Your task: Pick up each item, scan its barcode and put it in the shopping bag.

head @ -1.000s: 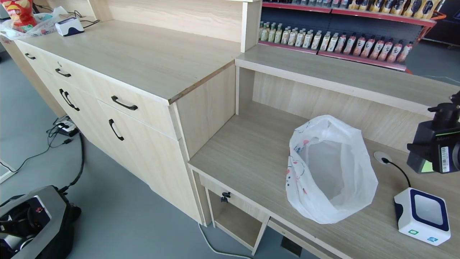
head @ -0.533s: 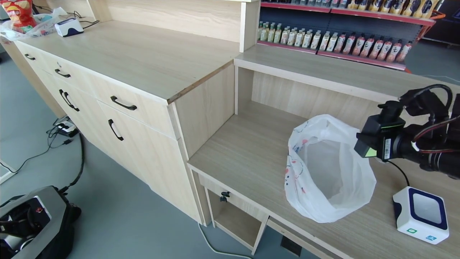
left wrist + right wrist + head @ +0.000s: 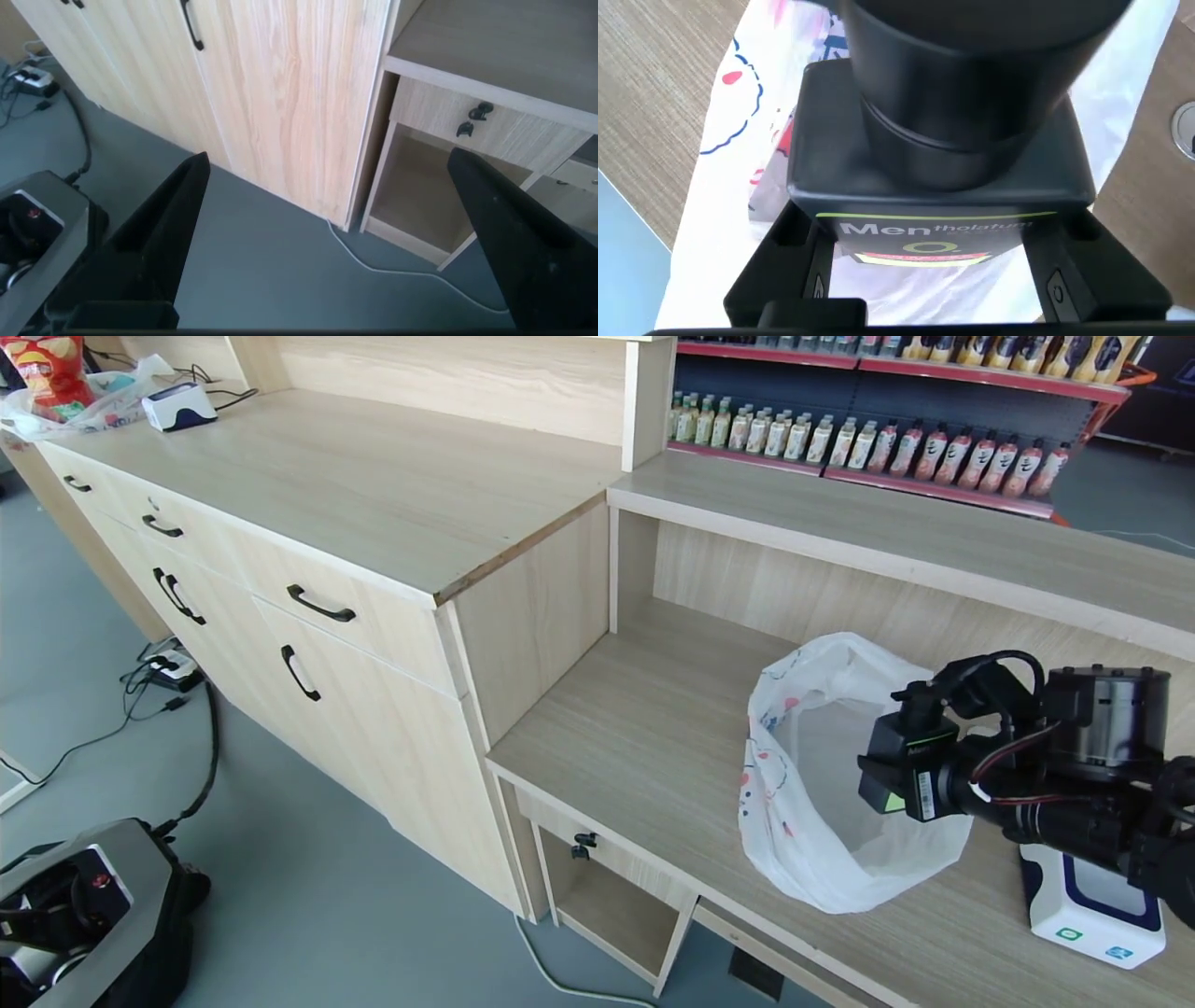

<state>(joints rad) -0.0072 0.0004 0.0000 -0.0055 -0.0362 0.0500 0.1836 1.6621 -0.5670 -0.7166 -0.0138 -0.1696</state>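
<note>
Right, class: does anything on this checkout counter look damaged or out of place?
The tall counter's side edge shows a bare brown strip, as if its edging has come off. The shopping bag slumps, mouth open; nothing spilled.

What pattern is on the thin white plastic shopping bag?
Scattered red and blue prints; the shopping bag shows best in right wrist view.

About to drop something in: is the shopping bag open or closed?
Open: the shopping bag stands with its mouth gaping wide, pale inside visible.
</note>
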